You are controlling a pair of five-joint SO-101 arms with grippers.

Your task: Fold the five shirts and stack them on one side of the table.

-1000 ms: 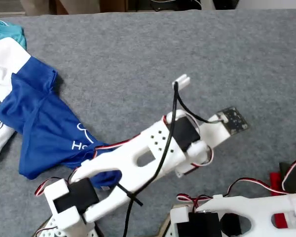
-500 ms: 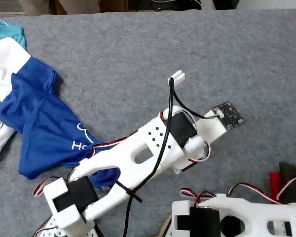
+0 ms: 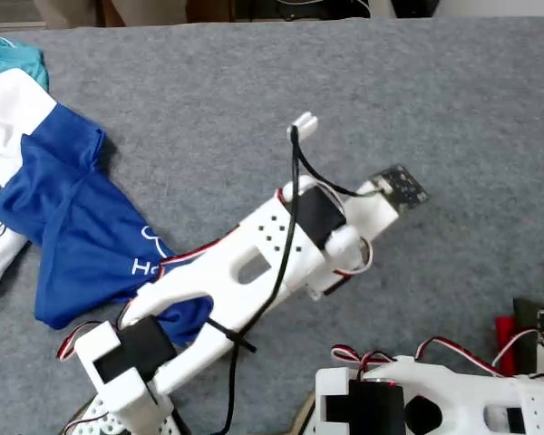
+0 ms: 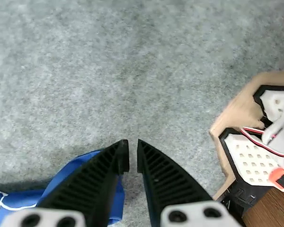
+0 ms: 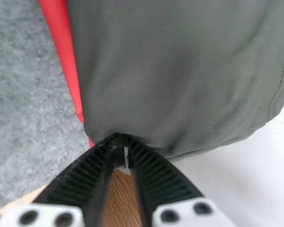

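Grey felt table (image 3: 453, 109). Two arms, five shirts. At 9 o'clock: blue shirt (image 3: 82, 236), white shirt (image 3: 4, 118). At 10, cropped: teal shirt (image 3: 14, 59). At 4, mostly cut off: grey shirt (image 5: 180, 71) over red shirt (image 5: 61, 47). The left gripper (image 4: 132, 156) is nearly closed, empty, over bare felt beside the blue shirt. The right gripper (image 5: 120, 146) pinches the grey shirt's edge.

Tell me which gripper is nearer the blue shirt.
Left. The left gripper hangs beside the blue shirt. The right gripper is away across the table, pinching a grey shirt.
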